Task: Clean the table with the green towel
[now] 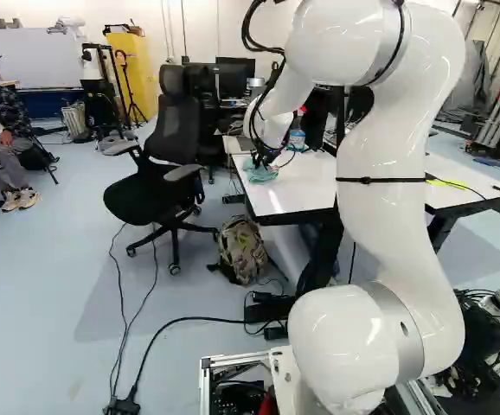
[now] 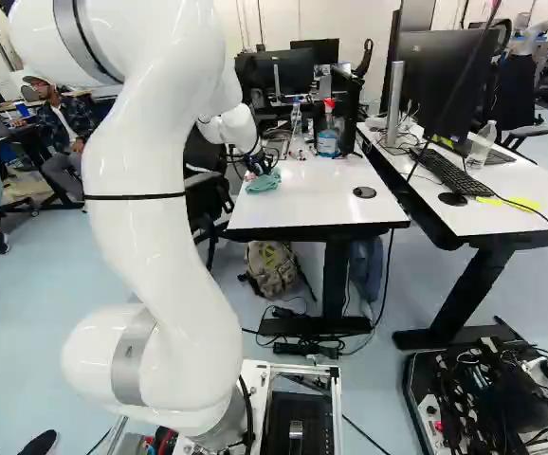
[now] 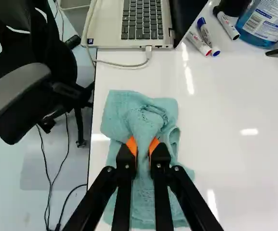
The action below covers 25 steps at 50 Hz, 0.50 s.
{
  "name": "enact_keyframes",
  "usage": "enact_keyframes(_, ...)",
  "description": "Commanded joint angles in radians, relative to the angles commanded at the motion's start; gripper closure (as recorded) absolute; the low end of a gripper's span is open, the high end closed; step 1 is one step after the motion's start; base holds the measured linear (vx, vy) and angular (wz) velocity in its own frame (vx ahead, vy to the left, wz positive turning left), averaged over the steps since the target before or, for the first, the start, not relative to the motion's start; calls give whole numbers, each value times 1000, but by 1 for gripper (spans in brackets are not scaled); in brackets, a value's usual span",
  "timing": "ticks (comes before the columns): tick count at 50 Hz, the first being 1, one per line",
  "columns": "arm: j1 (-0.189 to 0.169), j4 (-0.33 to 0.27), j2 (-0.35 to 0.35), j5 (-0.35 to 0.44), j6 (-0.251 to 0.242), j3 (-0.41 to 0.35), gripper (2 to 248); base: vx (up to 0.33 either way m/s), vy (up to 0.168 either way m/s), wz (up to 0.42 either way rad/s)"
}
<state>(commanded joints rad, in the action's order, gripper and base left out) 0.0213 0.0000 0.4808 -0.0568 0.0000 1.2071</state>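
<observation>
At the end of the counter (image 3: pixel 245 178) by the office chair (image 3: pixel 14 94), your hand (image 3: pixel 143 144) is grasping the green towel (image 3: pixel 144 110), a ridge of it pinched between the two orange pads while the rest lies loosely spread on the white top. The wipe looks to be in its early stage, as far as you can judge. Watch the edge beside the towel: a stroke toward the chair could drag the cloth over the side. Push straight ahead and you may hook the pale cable (image 3: pixel 122 64) or shove the laptop (image 3: pixel 110 24) it plugs into. Swing wide toward the markers (image 3: pixel 228 26) and they could roll, since nothing visible holds them. The pinch takes only the towel's middle, so too much downward force might bunch it up or pull it free, leaving the pads to scrape the surface. The large bottle (image 2: pixel 327 142) near the markers holds blue liquid (cleaner, perhaps) and could tip if you clip it. Beside it stands a clear spray bottle (image 2: pixel 297 142) whose contents you can't make out, and the same goes for the clear bottle (image 2: pixel 481 145) on the neighbouring desk (image 2: pixel 530 204). The backpack (image 1: pixel 243 249) below hides whatever it carries.
</observation>
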Motion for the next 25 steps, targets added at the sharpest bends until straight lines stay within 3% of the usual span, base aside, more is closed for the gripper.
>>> enact_keyframes(25,40,0,94,0,0,126,202,0,0,0)
